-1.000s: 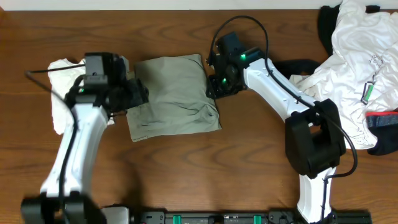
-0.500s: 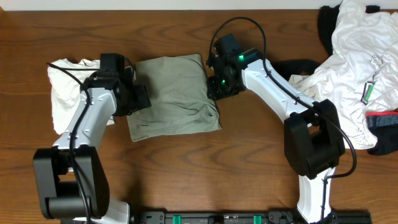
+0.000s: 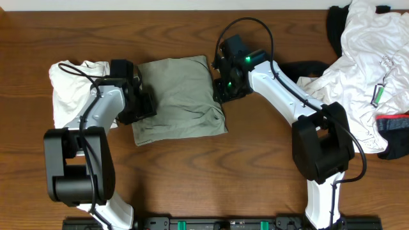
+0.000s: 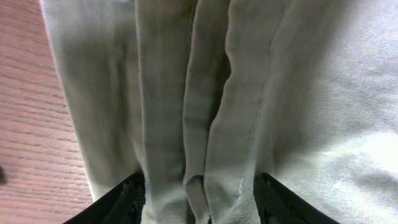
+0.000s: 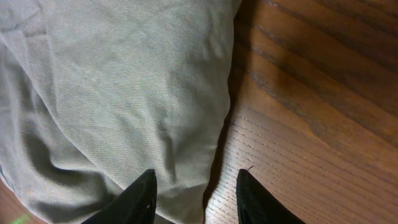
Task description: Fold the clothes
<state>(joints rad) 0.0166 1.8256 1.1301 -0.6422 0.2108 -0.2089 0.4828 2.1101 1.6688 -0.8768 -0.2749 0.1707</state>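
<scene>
The khaki-grey trousers point(image 3: 179, 99) lie folded into a thick rectangle on the middle of the table. My left gripper point(image 3: 142, 105) is at their left edge. In the left wrist view its black fingers point(image 4: 124, 200) close on bunched layers of the trousers point(image 4: 298, 93), and cloth fills the whole gap. My right gripper point(image 3: 220, 92) sits at the right edge of the trousers. In the right wrist view the right gripper point(image 5: 194, 199) is open. One finger is over the trousers point(image 5: 124, 81), the other over bare wood, with the cloth's edge between them.
A crumpled white garment point(image 3: 67, 89) lies just left of the left gripper. A pile of white shirts point(image 3: 364, 64) fills the far right, with a black piece point(image 3: 307, 66) and a dark one with a red band point(image 3: 393, 131) beside it.
The left arm's elbow has swung in toward the table and its gripper has shifted slightly along the trousers' left edge. The right arm and the trousers have not moved.
</scene>
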